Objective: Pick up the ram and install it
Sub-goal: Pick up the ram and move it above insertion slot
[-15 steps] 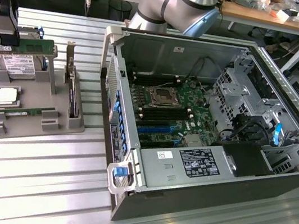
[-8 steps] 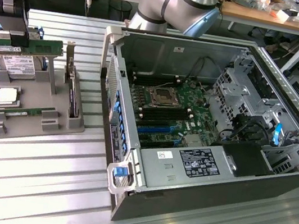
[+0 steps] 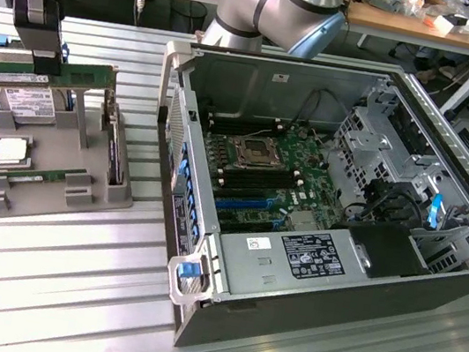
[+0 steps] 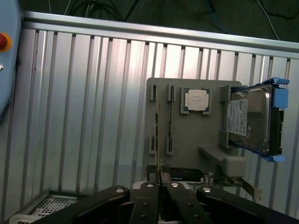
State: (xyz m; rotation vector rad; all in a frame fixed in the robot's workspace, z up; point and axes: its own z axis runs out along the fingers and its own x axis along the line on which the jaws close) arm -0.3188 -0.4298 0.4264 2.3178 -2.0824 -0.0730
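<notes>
A long, thin green ram (image 3: 49,75) stick hangs level in the air, pinched along its upper edge by the dark claw (image 3: 43,61), which is closed on it near the stick's middle. From the wrist view the stick appears edge-on as a thin line running out from between the closed fingertips (image 4: 150,186). Held this way, its lower contact edge likely stays free and faces down.

Below it sits a grey moulded holder (image 3: 43,199). One slot carries a second ram (image 3: 38,174) standing on edge; the slot beside it is vacant. The holder also carries a hard drive (image 3: 28,100) in a blue-tabbed frame, a square silver processor chip (image 3: 8,151), and an expansion card (image 3: 115,153) standing on edge at the side nearer the case. The slots seem meant to keep each part upright, so that a claw can reach its edge.

To the exterior view's right, just beside the holder, an open computer case (image 3: 397,273) lies on its side with its motherboard (image 3: 280,170) facing up. Dark memory slots (image 3: 246,131) flank the central socket. The silver arm (image 3: 279,9) reaches in from behind the case.

Everything rests on a ribbed aluminium tabletop (image 3: 64,292). Behind it stand wooden workbenches (image 3: 403,11) strewn with cables and small parts.
</notes>
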